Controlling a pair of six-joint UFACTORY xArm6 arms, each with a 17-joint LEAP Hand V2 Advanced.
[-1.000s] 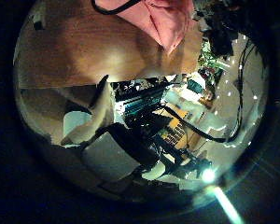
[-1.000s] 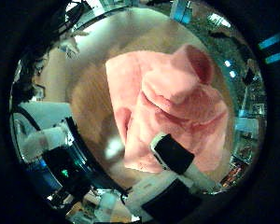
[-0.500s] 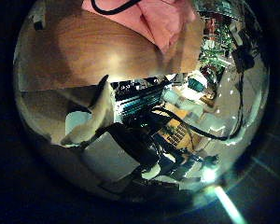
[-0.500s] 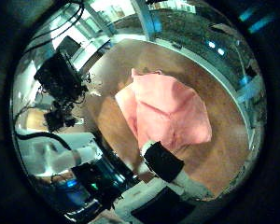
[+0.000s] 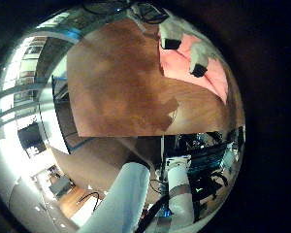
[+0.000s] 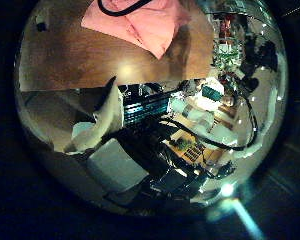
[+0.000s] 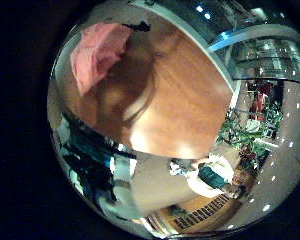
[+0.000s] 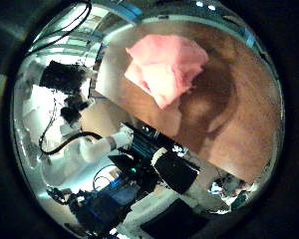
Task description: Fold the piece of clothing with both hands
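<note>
- The left hand (image 5: 181, 39) is showing two dark-tipped fingers against the clothing; whether they are gripping it cannot be told.
- The right hand (image 8: 174, 169) is hanging clear of the cloth, its finger state unclear.
- The pink clothing (image 8: 166, 65) is lying bunched on the wooden desk (image 8: 239, 100), near one edge.
</note>
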